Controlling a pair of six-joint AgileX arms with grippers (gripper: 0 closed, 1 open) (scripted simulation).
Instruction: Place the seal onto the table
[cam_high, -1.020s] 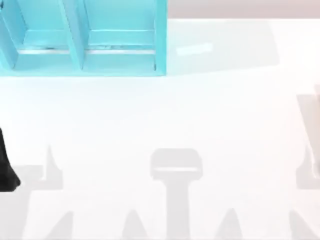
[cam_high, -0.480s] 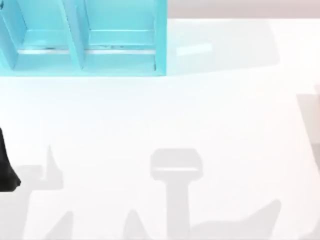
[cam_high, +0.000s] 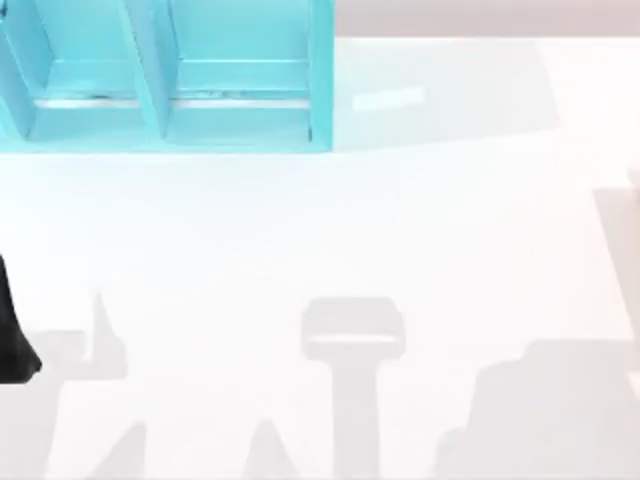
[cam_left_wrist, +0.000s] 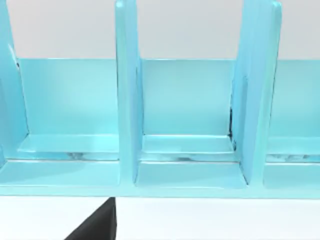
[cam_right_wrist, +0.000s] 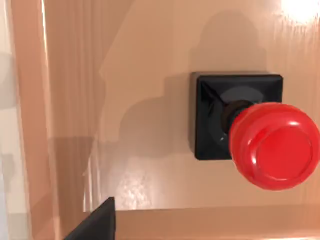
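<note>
The seal (cam_right_wrist: 250, 130) has a glossy red round knob on a black square base. It stands upright on a tan wooden surface (cam_right_wrist: 145, 65) with a raised rim, seen from above in the right wrist view. A black part of my right gripper (cam_right_wrist: 95, 222) shows off to the side of the seal, not touching it. The white table (cam_high: 320, 240) spreads across the top view. My left arm (cam_high: 12, 330) is a black shape at the table's left edge, and its wrist view shows a black gripper part (cam_left_wrist: 95, 225) facing the shelf.
A light-blue shelf unit (cam_high: 160, 80) with upright dividers stands at the back left of the table. A broad grey shadow (cam_high: 540, 410) lies on the table's front right. A tan edge (cam_high: 634, 185) shows at the far right.
The shadow at the table's front right has grown into a broad block and shifted, so the right arm has moved. The left arm and shelf are unchanged.
</note>
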